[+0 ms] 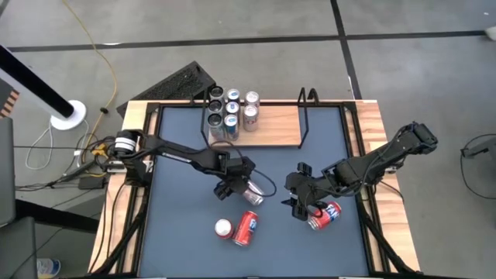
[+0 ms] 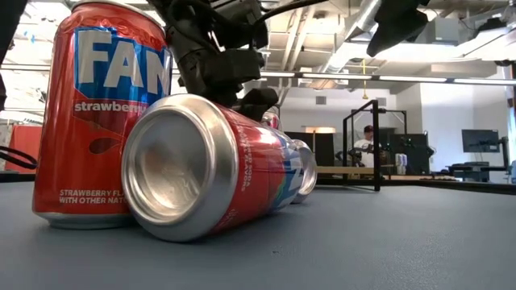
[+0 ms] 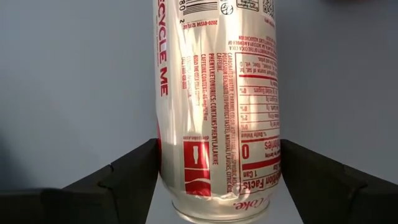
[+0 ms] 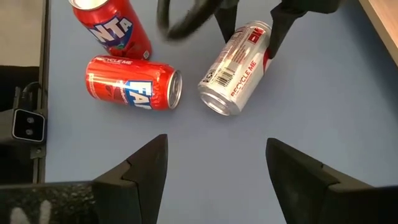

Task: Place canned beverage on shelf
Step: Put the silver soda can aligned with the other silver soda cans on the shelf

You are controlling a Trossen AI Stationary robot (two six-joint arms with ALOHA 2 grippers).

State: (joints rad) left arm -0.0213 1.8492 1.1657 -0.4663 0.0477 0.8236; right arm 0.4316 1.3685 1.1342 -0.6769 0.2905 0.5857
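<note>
Left claw (image 1: 242, 186) straddling a silver can (image 4: 235, 68) lying on the table (image 1: 178, 232), fingers spread; right claw (image 1: 304, 203) spread, empty.

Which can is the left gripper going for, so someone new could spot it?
Start at the dark table mat, then find the left gripper near its middle. Between its fingers lies the silver can, on its side. Unlike the red cans lying nearby, it is silver with red print.
</note>
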